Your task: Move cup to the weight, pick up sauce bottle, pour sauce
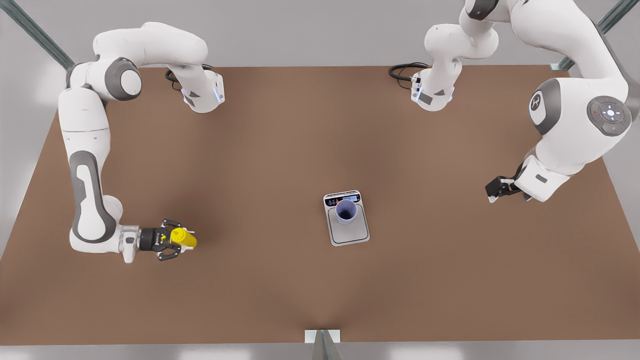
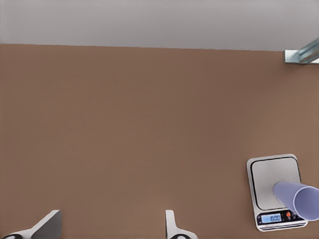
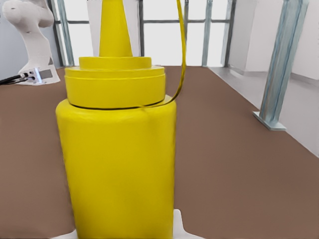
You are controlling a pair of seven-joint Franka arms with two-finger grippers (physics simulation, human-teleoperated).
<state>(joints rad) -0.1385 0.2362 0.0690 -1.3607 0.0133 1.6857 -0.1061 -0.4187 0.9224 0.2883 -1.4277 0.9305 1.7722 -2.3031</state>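
The sauce bottle is clamped upright by the right gripper at the front view's left. The cup (already on the weight) lies well apart, toward that view's right. The left gripper waits, fingers spread.

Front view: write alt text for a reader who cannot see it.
A cup stands on a scale mid-table. At the view's left, the right gripper holds a yellow bottle. At the view's right, the left gripper waits above the table.
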